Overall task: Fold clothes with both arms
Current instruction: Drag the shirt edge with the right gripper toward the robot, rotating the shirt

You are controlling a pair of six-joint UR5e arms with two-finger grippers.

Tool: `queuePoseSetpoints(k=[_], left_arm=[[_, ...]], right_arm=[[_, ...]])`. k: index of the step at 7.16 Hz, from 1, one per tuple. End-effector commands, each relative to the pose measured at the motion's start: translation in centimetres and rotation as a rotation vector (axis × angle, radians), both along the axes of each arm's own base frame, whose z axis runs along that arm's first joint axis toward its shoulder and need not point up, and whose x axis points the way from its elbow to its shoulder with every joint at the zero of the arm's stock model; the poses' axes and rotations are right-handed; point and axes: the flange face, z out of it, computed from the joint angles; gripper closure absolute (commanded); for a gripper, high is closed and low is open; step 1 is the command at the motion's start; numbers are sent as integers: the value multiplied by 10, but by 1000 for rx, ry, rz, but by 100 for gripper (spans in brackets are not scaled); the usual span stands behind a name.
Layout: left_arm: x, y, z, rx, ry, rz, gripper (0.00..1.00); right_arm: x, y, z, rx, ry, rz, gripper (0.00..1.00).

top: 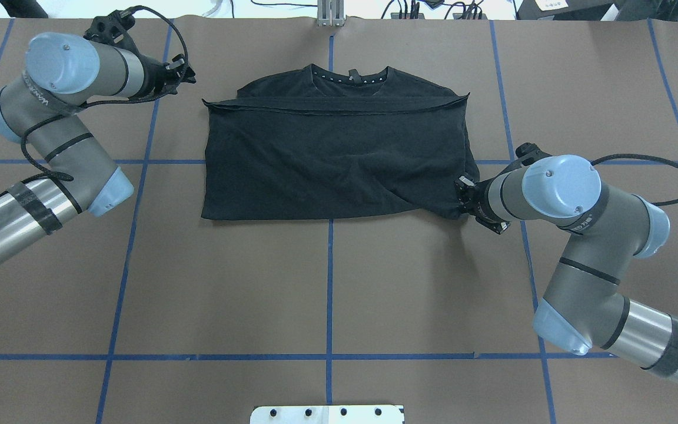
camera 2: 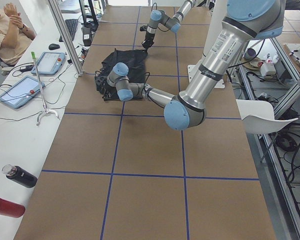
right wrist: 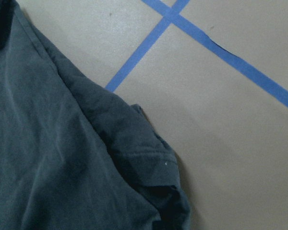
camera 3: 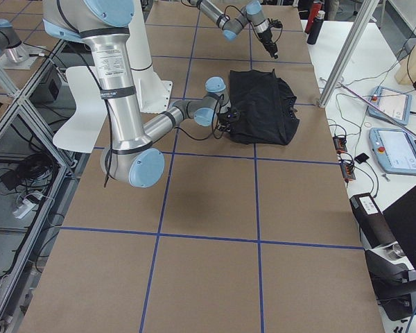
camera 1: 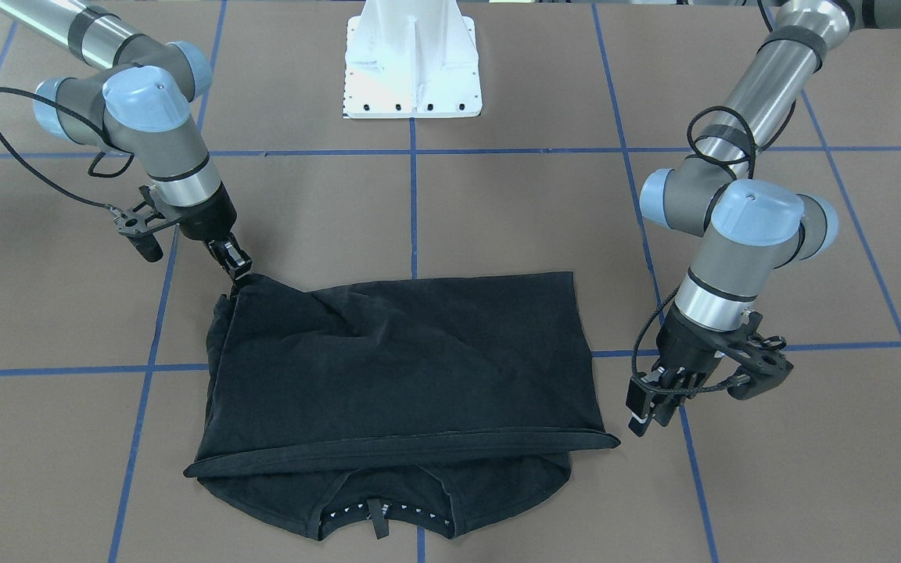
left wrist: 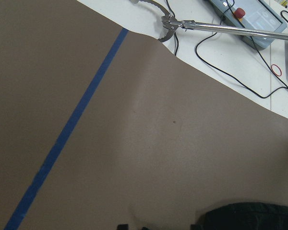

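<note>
Near side: right gripper [camera 1: 238, 270] pinched shut on the fold corner of the T-shirt [camera 1: 396, 367]. Mid-table [camera 1: 497, 211], folded once crosswise. Farther off, left gripper [camera 1: 651, 413] slightly parted, empty - probably more folds left to do.

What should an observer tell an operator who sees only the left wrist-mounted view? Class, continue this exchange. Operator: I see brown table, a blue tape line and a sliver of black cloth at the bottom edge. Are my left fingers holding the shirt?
Observer: No. The left fingers hang just off one end of the T-shirt, beside its hem corner, gripping nothing.
Operator: And the other side?
Observer: The right fingers pinch the shirt's corner on the robot's right, pulling creases across the cloth.
Operator: How far along is the fold?
Observer: The hem lies doubled up near the collar, which shows beyond it.
</note>
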Motion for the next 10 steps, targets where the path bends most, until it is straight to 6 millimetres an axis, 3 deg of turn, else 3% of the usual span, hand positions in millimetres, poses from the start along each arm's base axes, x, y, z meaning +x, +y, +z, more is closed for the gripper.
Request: queuePoseSetpoints(k=[1,2,3,5,7,9,10], left_arm=[[0,0,-3,-3,8,-4,47],[0,0,-3,-11,14,-8,47],[1,1,-3,-11,16,-6,47],[1,4,-12,-15,41,-8,47],[2,8,-22,-3,54,-3,47],[4,14,-31,10,67,6,47],[7,21,-38,4,93,59,47]], right_arm=[[46,34,1,-5,-26,-24,100],[66,50,2,-3,-28,-26,100],[72,80,4,-14,-33,-81,100],[73,157,-5,-76,-76,-292,100],[36,233,-16,-119,-103,-516,100],[14,307,-34,-191,-124,-643,100],[10,326,-31,-204,-111,-676,45]])
